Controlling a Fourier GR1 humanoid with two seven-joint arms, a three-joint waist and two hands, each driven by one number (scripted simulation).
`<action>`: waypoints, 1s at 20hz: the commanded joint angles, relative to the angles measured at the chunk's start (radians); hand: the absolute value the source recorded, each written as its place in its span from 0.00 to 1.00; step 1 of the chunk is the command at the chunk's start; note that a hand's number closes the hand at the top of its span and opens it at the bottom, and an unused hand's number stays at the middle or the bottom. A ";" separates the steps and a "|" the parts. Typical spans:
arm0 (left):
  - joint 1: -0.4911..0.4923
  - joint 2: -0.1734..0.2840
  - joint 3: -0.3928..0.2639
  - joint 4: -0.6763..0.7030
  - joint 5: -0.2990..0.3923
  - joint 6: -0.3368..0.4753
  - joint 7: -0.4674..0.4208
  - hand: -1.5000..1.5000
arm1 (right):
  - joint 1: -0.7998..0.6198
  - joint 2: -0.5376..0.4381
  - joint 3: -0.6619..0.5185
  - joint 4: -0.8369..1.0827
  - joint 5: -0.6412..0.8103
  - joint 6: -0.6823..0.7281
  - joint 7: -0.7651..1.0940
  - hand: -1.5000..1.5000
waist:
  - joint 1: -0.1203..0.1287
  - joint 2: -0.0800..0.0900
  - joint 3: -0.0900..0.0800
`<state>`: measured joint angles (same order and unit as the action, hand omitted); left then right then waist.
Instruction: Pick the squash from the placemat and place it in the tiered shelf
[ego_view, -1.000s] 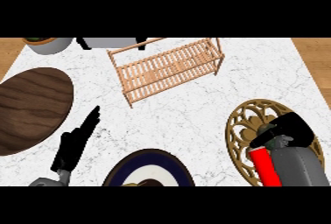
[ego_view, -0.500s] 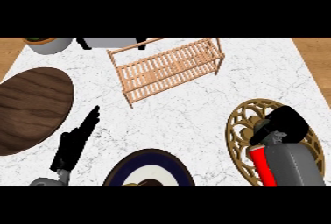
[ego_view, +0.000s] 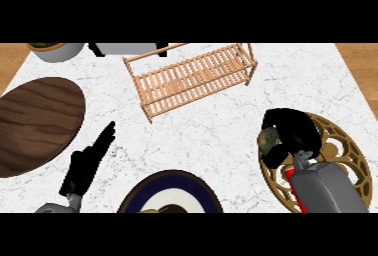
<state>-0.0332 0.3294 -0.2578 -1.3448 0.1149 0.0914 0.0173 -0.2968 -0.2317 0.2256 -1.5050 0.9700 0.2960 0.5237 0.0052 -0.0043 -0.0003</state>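
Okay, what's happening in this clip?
The robot's right hand is over the gold placemat, fingers curled round the dark green squash. The squash is being lifted toward the wooden shelf at the far side of the counter. The left hand rests open at lower left.

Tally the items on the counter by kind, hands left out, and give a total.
Wooden tiered shelf: 1
Gold openwork placemat: 1
Squash, mostly hidden under the right hand: 1
Dark wooden oval board: 1
Navy-rimmed plate: 1
Grey pot at the far left corner: 1
Grey and black object at the far edge: 1
Red cylinder under the right arm: 1
Total: 8
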 joint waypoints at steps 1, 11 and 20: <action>0.000 0.007 0.031 -0.010 0.016 -0.010 0.005 0.50 | 0.013 -0.084 -0.020 -0.212 -0.067 0.080 -0.094 1.00 | -0.018 -0.002 0.000; -0.002 -0.006 0.021 -0.051 -0.009 -0.010 0.055 0.50 | -0.200 -0.010 -0.235 -0.437 -0.201 0.079 0.035 1.00 | -0.002 0.002 0.000; -0.059 -0.052 0.055 0.113 -0.057 -0.046 -0.038 0.50 | -0.519 -0.037 -0.306 -0.123 -0.187 0.049 0.040 1.00 | 0.001 0.008 0.000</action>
<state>-0.0547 0.3114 -0.2093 -1.3295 0.0858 0.0537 0.0324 -0.7320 -0.2528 -0.0563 -1.7645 0.7630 0.3937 0.6095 0.0070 0.0000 -0.0007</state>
